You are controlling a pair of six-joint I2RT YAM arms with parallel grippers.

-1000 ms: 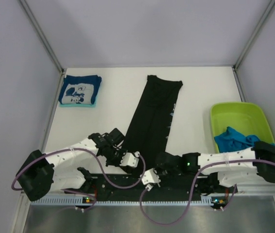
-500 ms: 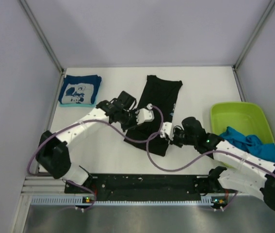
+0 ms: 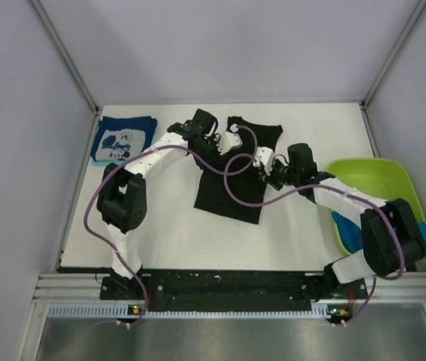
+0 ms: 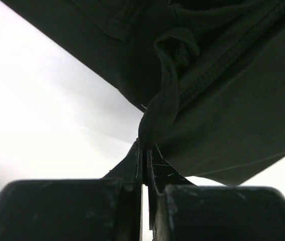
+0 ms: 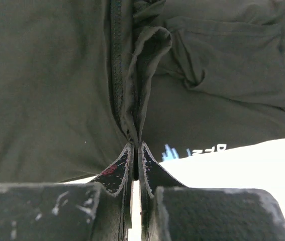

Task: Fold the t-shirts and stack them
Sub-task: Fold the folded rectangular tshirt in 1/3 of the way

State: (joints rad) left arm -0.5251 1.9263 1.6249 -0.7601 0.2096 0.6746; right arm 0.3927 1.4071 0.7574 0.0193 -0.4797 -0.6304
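Note:
The large black t-shirt (image 3: 231, 184) lies folded over on itself in the middle of the table, its light-blue print showing in the right wrist view (image 5: 197, 150). My left gripper (image 3: 228, 143) is shut on the shirt's hem at its upper left; the wrist view shows a pinched fold of black cloth (image 4: 157, 115) between the closed jaws. My right gripper (image 3: 264, 164) is shut on the hem at the shirt's right side (image 5: 137, 100). A folded navy t-shirt (image 3: 124, 140) with a white cartoon graphic lies at the back left. Bright blue t-shirts (image 3: 348, 218) lie in the tub.
The lime-green plastic tub (image 3: 370, 177) stands at the right edge of the table. Purple cables loop from both arms over the black shirt. Grey walls enclose the table on three sides.
Both grippers have carried the near end of the long black shirt away from the front edge toward the back, folding it over itself. Both arms are now stretched far out.

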